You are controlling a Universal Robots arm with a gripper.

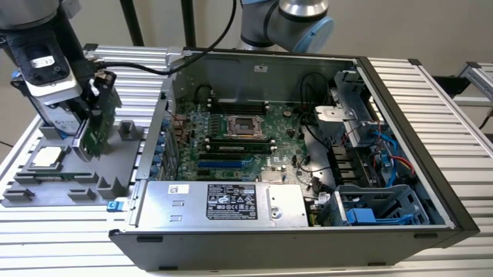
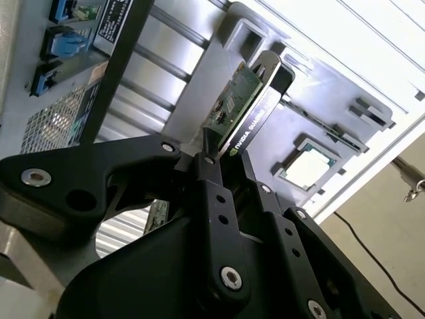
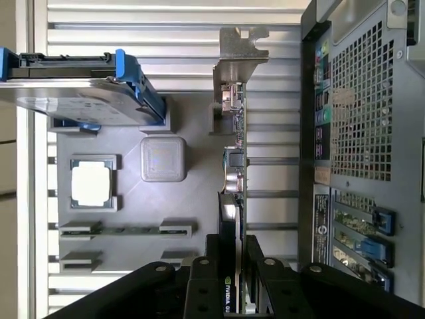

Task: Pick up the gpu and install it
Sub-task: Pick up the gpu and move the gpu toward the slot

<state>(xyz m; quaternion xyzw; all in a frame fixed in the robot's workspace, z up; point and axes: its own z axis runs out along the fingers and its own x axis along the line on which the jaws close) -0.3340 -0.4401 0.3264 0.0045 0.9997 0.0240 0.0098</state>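
Gripper hangs over the grey parts tray, which lies on the slatted bench by the edge at the exterior view's left. Claw is pinched narrow on the gpu, black fingers flat on both faces of the card. In both wrist views the card runs out past the fingertips, green board on one side & black shroud on the other, silver bracket at the far end. Card stands upright on its long edge at the tray side nearest the open PC case. Can't tell whether its lower edge is clear of the tray. Only a slim gap between card & case wall, w/ the vented back panel just beside. CPU chip sits in its pocket toward the tray's outer edge, well apart from the card. Hard drive w/ blue frame stands beyond it. Case top is open, w/ free room above the motherboard & its slots. Power supply fills the near edge.
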